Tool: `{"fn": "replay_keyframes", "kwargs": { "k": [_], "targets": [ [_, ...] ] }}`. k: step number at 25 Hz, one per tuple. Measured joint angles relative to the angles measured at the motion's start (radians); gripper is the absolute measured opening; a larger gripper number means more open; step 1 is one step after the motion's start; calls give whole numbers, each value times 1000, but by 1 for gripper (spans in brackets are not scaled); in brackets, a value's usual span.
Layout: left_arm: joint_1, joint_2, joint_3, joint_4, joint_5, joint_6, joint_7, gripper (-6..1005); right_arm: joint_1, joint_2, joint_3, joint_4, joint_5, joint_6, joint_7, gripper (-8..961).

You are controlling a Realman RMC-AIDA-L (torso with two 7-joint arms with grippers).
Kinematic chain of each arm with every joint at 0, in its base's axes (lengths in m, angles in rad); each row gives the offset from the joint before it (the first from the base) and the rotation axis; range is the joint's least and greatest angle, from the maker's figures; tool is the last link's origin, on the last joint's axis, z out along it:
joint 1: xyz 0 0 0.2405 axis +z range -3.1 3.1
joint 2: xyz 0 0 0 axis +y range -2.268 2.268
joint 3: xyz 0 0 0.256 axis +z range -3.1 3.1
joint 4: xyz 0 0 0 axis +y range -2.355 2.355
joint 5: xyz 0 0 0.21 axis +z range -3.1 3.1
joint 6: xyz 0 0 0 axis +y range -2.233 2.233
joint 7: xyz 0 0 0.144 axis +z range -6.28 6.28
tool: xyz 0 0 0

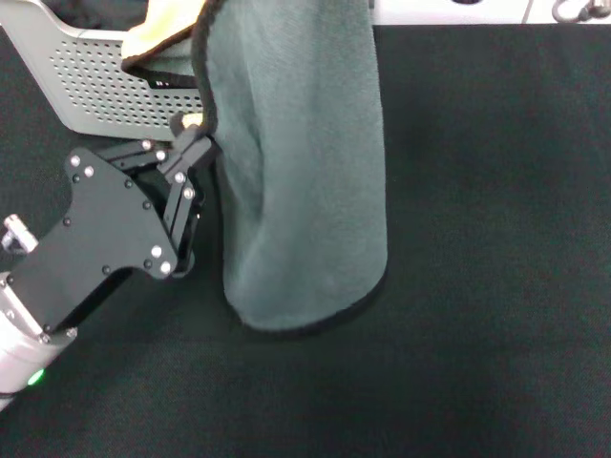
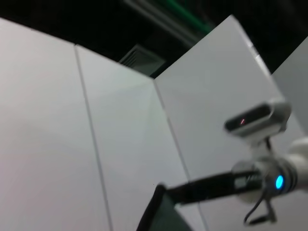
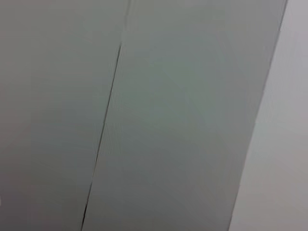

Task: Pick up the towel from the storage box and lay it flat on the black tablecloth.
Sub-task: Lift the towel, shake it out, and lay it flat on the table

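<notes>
From the head camera, the towel (image 1: 301, 172) hangs in mid-air as a long grey-green drape with a black stitched border, its top running out of the upper edge of the picture and its rounded lower end low over the black tablecloth (image 1: 496, 286) (whether the hem touches the cloth cannot be told). Whatever holds the top of the drape lies outside the picture. The left gripper (image 1: 188, 129) reaches in from the lower left, its black linkage and fingers pressed against the towel's left border; a bit of pale yellow shows at the fingertips, but the pictures do not settle whether the fingers are closed on the fabric. Behind it, at the upper left, stands the storage box (image 1: 95, 86), a light grey perforated basket, with a yellow fold (image 1: 162, 29) of plush draped over its rim. The left wrist camera points up at pale wall panels (image 2: 72, 134), with a dark-edged corner of fabric at its lower edge and a light-coloured arm with a blue light (image 2: 279, 182). The right wrist camera shows only plain grey panels (image 3: 159, 115).
</notes>
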Motion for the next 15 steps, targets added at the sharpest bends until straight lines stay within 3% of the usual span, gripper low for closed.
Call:
{"fn": "replay_keyframes", "kwargs": {
  "k": [8,15],
  "targets": [
    [-4,0,42,53,43,46,-34,12,-15,-1,-17,55,36,-20,-31,16],
    [62,16,64,188,60,49,-196,11,-125,-1,-78,-55,36,-58,-34,16]
  ]
}}
